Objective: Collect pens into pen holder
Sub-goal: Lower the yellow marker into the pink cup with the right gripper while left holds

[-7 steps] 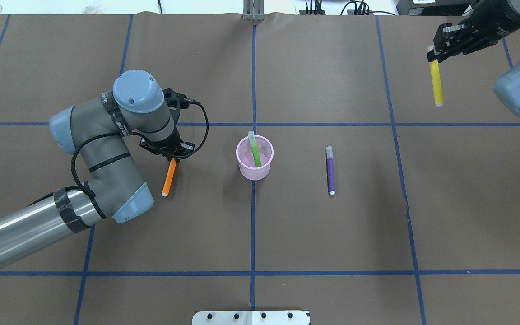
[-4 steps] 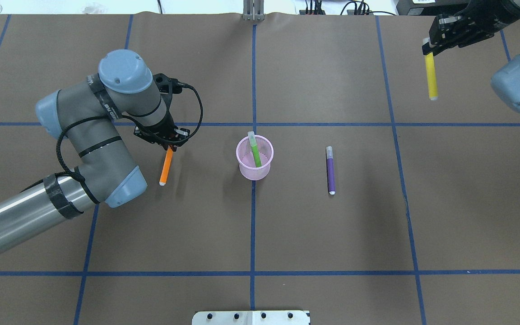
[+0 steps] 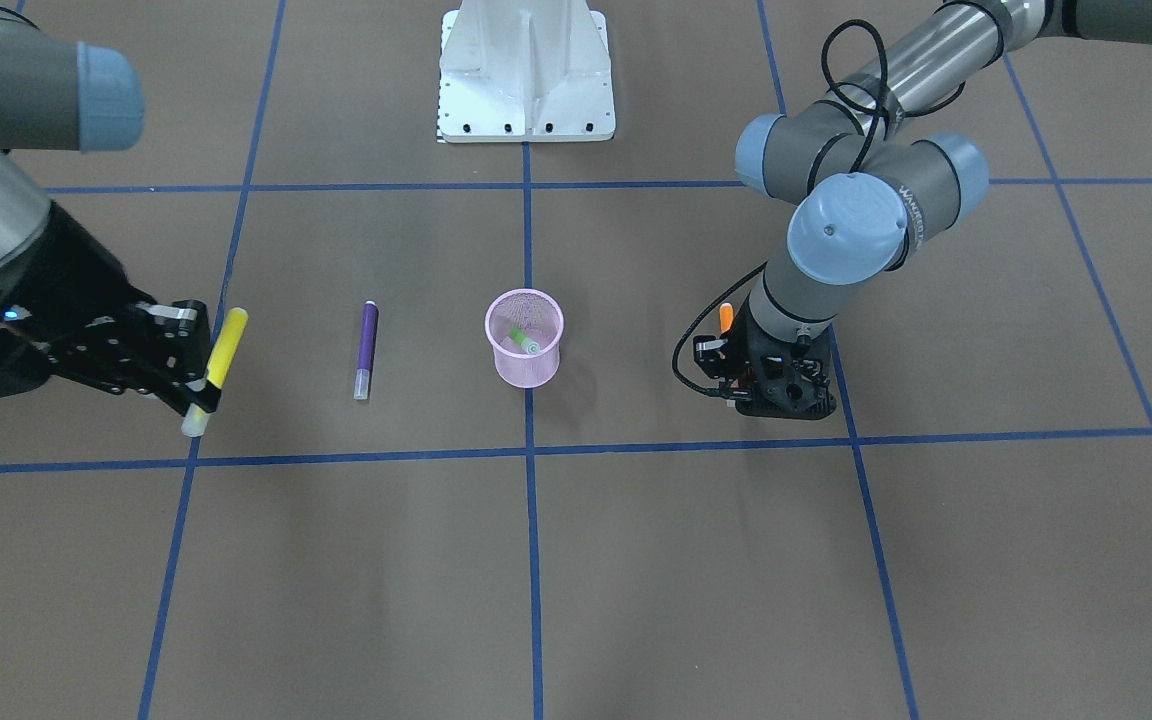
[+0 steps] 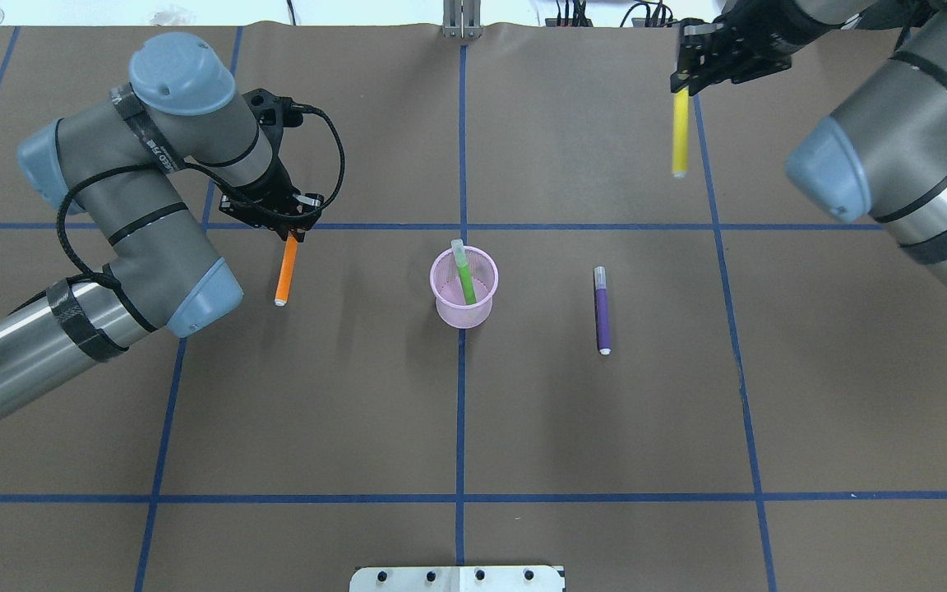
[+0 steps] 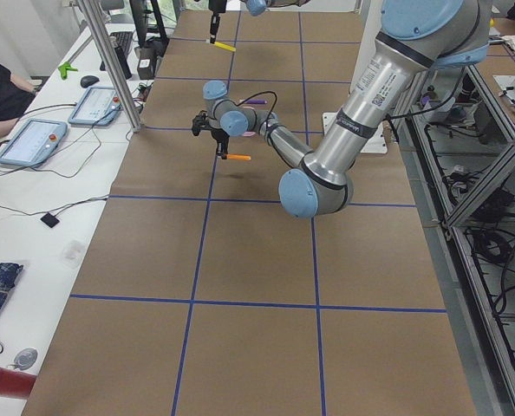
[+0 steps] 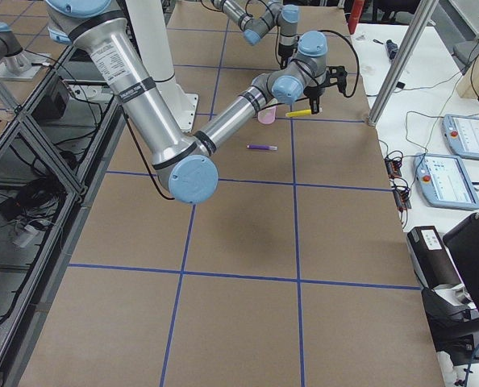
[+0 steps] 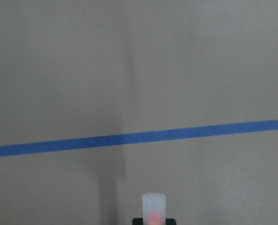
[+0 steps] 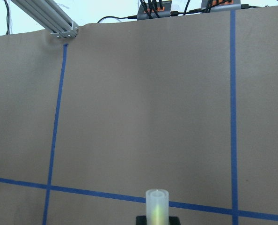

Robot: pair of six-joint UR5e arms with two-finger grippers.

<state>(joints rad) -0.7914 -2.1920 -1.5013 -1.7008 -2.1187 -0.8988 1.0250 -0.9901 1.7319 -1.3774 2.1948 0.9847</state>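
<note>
Now the left tool (image 4: 289, 233) is closed on the cap end of the orange pen (image 4: 284, 271) and holds it above the worktop (image 4: 523, 427), about level in the side view, with its long axis running back toward the robot. The holder (image 4: 483, 311), with the green pen (image 4: 465, 279) leaning inside, stands to this tool's right and nearer to it than to the right tool (image 4: 681, 85), which grips the yellow pen (image 4: 679, 136) likewise; the purple pen (image 4: 602, 312) lies flat beyond the holder. I judge the orange pen must be tipped upright over the rim before release.
</note>
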